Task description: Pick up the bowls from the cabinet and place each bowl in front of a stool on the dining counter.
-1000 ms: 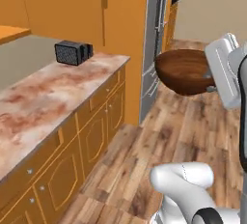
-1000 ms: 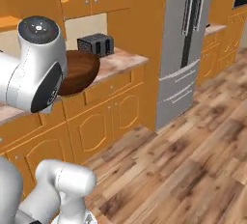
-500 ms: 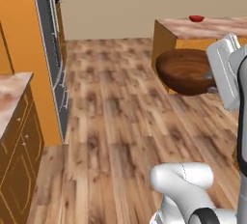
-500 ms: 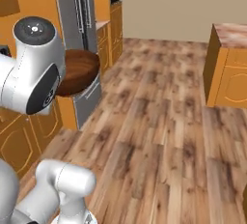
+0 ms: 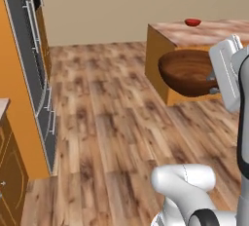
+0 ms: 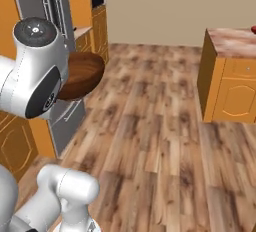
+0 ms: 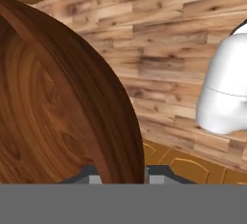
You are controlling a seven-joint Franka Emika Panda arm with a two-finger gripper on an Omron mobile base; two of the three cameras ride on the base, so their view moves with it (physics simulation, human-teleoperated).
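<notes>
Where the plank floor point(image 5: 112, 122) spreads between the units, stands the tall steel fridge point(image 5: 34, 74) at left and the orange-based island with its mottled pink marble worktop point(image 5: 214, 29) at right. Carried in mid-air over the floor, near the island's end: the dark brown wooden bowl point(image 5: 187, 71), rim clenched by the hand point(image 7: 118, 177). Far back on the worktop, well apart from it, sits the small red bowl point(image 5: 193, 22).
</notes>
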